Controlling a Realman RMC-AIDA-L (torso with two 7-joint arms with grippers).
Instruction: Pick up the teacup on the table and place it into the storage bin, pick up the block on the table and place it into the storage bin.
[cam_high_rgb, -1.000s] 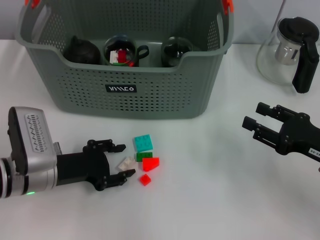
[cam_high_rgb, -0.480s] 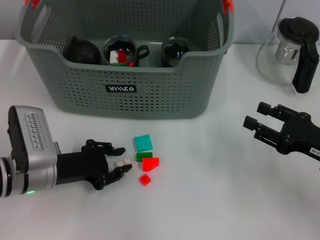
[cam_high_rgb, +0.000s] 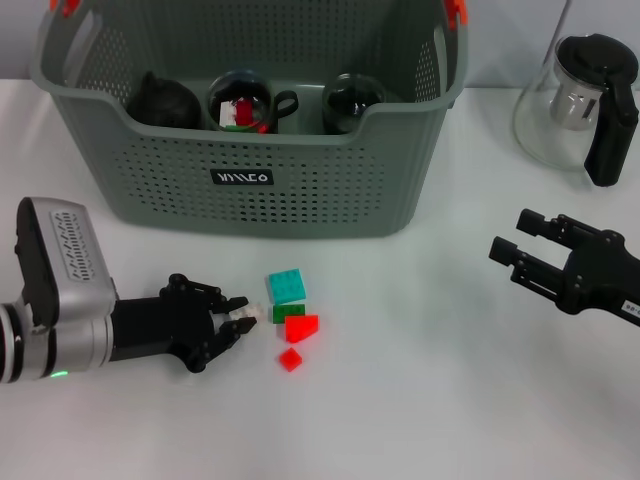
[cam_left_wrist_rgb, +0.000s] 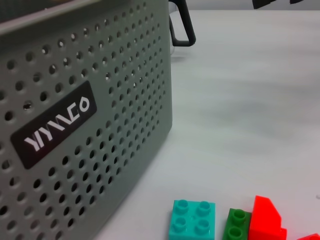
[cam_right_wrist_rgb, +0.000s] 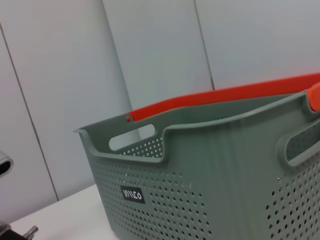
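On the table in front of the storage bin lie a teal block, a green block, a red wedge block and a small red block. My left gripper lies low on the table just left of them, shut on a white block. A round black object and two dark teacups stand inside the bin; the middle one holds small coloured pieces. My right gripper hovers open at the right, holding nothing. The left wrist view shows the bin wall and the teal block, green block and red block.
A glass teapot with a black lid and handle stands at the back right, beyond my right gripper. The bin's orange handle shows in the right wrist view. Bare white table lies between the blocks and the right arm.
My left gripper's fingers, open around the white block a second ago, have closed onto it. The right arm has barely moved.
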